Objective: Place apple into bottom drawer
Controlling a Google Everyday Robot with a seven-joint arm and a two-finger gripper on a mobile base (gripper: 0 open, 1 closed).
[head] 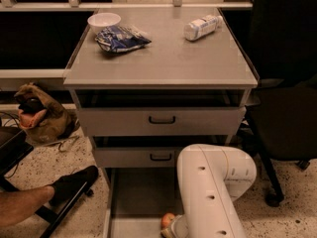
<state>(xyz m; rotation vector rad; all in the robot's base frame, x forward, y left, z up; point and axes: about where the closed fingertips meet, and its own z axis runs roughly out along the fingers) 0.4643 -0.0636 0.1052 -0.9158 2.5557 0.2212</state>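
Note:
The bottom drawer [140,193] is pulled out at the foot of the grey cabinet, its flat floor showing. The apple [167,219], red-orange and round, shows in the drawer's front part, right against my gripper [174,229]. My white arm [210,192] reaches down from the right and hides most of the gripper, so only a pale bit of it shows beside the apple. I cannot tell whether the apple rests on the drawer floor or hangs above it.
The two upper drawers [161,120] with black handles are shut. On the cabinet top are a white bowl [104,21], a blue chip bag [121,38] and a lying bottle [202,27]. A black chair [285,113] stands right; a person's leg [34,202] and a brown bag [39,115] are on the left.

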